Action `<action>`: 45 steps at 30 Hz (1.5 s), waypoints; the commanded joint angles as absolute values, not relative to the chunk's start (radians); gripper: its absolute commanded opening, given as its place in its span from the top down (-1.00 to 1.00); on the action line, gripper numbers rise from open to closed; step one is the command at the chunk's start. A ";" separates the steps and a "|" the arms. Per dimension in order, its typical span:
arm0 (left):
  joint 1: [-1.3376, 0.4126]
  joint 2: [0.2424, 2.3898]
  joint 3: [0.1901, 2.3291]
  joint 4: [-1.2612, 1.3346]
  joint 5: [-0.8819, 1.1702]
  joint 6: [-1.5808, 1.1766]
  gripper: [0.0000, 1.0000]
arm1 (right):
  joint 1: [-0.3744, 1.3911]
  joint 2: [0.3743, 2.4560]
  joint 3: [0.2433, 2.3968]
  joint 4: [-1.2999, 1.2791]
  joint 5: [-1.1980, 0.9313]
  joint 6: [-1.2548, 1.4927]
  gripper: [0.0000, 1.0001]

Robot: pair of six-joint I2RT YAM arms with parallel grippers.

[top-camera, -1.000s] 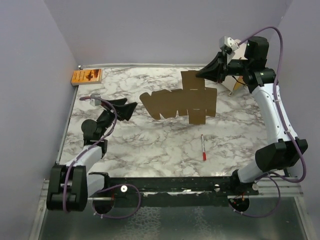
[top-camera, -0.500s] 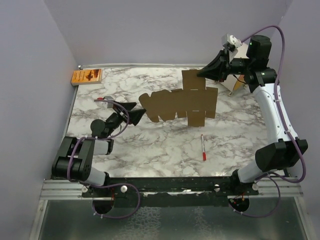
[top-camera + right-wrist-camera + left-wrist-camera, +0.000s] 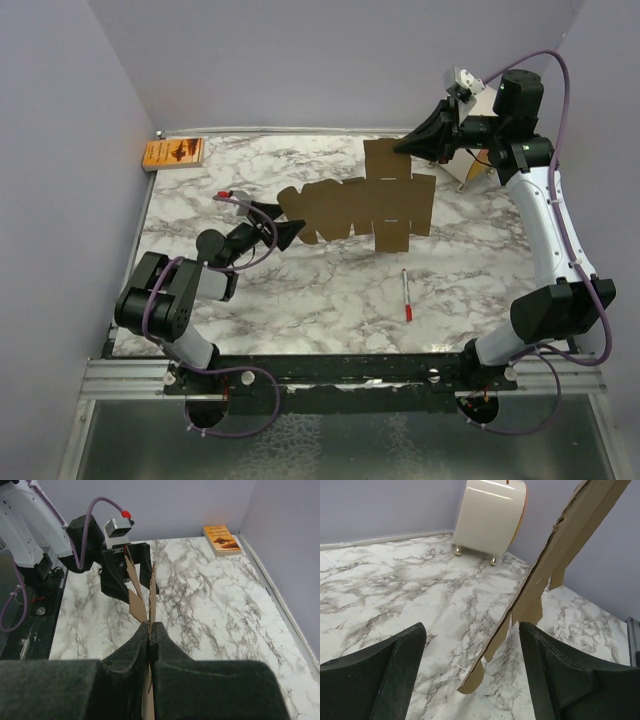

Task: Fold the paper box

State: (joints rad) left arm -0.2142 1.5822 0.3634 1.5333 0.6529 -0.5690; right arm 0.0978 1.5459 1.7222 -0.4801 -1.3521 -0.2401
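Note:
The paper box (image 3: 360, 205) is a flat brown notched sheet, held up off the marble table and seen edge-on in the wrist views (image 3: 545, 570) (image 3: 151, 587). My right gripper (image 3: 403, 150) (image 3: 150, 625) is shut on the sheet's far right flap. The left gripper (image 3: 292, 232) (image 3: 471, 626) sits at the sheet's left end, open. The sheet's rounded tab hangs between the two black fingers (image 3: 395, 660), touching neither.
A small orange packet (image 3: 174, 153) (image 3: 222, 539) lies in the far left corner. A red pen (image 3: 407, 296) lies on the table near the right arm. A big white cylinder (image 3: 490, 515) (image 3: 478, 168) stands at the far right, behind the right gripper. Purple walls enclose the table.
My left arm has stretched right until its jaws straddle the sheet's left end, and they have narrowed a little. The right gripper rose slightly with the sheet, then stayed still.

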 commanded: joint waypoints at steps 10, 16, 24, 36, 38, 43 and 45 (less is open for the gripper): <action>-0.235 1.625 0.451 1.782 0.753 -0.578 0.53 | 0.092 1.516 1.732 -0.456 -1.365 -0.236 0.98; -0.235 1.580 0.436 1.782 0.743 -0.587 1.00 | 0.092 1.514 1.731 -0.489 -1.321 -0.278 0.98; -0.206 1.442 0.373 1.686 0.734 -0.733 1.00 | 0.091 1.479 1.676 -0.536 -1.201 -0.396 0.86; -0.203 1.143 0.593 0.539 0.773 -0.510 1.00 | 0.087 1.459 1.548 -0.474 -1.171 -0.402 0.76; -0.204 1.143 0.644 0.401 0.781 -0.473 1.00 | 0.084 1.458 1.544 -0.449 -1.175 -0.375 0.72; -0.205 1.158 0.748 0.148 0.791 -0.390 1.00 | 0.078 1.458 1.525 -0.387 -1.176 -0.315 0.70; -0.204 1.164 0.787 0.067 0.791 -0.353 1.00 | 0.078 1.459 1.512 -0.364 -1.187 -0.293 0.69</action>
